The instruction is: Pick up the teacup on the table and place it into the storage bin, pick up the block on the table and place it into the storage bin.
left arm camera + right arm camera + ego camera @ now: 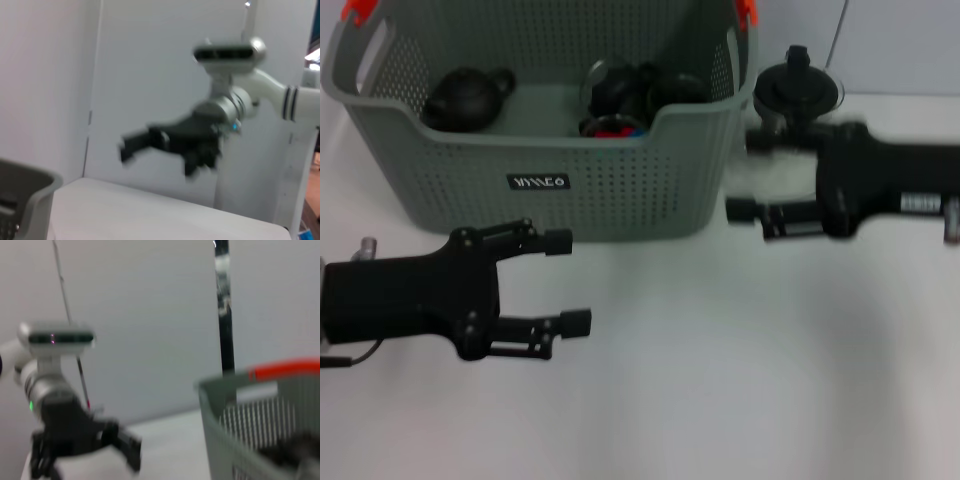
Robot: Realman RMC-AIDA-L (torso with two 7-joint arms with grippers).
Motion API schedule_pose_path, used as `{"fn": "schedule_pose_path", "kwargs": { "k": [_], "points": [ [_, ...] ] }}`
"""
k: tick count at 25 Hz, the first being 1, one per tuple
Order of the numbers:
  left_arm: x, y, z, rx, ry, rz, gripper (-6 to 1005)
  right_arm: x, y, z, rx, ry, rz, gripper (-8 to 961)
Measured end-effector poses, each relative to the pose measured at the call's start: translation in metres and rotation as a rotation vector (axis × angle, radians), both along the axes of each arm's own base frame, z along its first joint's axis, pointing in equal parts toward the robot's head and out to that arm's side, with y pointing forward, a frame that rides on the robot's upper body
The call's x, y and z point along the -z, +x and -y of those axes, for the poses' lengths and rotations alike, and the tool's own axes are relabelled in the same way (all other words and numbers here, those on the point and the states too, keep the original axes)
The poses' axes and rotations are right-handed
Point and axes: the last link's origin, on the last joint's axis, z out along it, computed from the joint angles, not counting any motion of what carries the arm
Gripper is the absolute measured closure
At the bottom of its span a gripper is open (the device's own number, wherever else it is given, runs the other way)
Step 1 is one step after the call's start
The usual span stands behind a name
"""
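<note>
- The storage bin (550, 150), a grey-green perforated basket with orange handle clips (358, 10), stands at the far side of the white table (720, 380).
- The left gripper (575, 282) hovers over the table just in front of the bin's front wall, near its left half; its two black fingers are spread apart with nothing between them.
- The right gripper (745, 175) sits just beside the bin's right front corner, fingertips pointing toward the bin; its fingers are apart and hold nothing.
- The left wrist view shows the right gripper (131, 145) raised above the table, with a corner of the bin (30, 192) at the picture's edge.
- The right wrist view shows the left gripper (127, 450) farther off and the bin's rim (235, 390) with an orange clip (285, 369).
- A small black label (539, 182) on the bin's front wall carries white letters, too blurred to read.
- Inside the bin lie a dark round teapot (468, 97) at the left and a cluster of dark items (630, 95) at the right, with a patch of red and blue (615, 128) at the base; I cannot tell which is the teacup or the block.
- A glass teapot with a black lid (798, 85) stands on the table just right of the bin, behind the right arm.
</note>
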Motion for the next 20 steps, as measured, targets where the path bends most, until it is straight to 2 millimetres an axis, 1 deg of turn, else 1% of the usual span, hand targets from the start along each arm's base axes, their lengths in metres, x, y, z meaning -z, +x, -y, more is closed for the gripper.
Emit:
{"fn": "schedule_pose_path", "kwargs": {
  "k": [1,4,7,9,10,12,14,20],
  "points": [
    [0.003,-0.002,-0.001,-0.016,-0.004,0.002,88,0.007,0.012,0.003,0.018,-0.019,0.012,7],
    [0.017,-0.01,-0.006,-0.073,-0.021,-0.025,88,0.026,0.037,0.011,0.053,-0.074,0.053,7],
    [0.032,-0.02,-0.013,-0.133,-0.035,-0.079,89,0.043,0.052,0.012,0.079,-0.095,0.108,8],
    [0.04,-0.022,-0.016,-0.144,-0.038,-0.098,90,0.052,0.056,0.01,0.092,-0.097,0.135,8],
    [0.04,-0.022,-0.016,-0.144,-0.038,-0.098,90,0.056,0.057,0.008,0.095,-0.098,0.148,8],
    [0.048,-0.024,-0.019,-0.146,-0.032,-0.115,90,0.063,0.057,0.005,0.098,-0.104,0.173,8],
    [0.049,-0.025,-0.019,-0.148,-0.032,-0.119,91,0.069,0.056,0.004,0.096,-0.114,0.191,8],
    [0.053,-0.026,-0.017,-0.151,-0.049,-0.127,92,0.073,0.056,0.002,0.096,-0.115,0.218,8]
  ]
}}
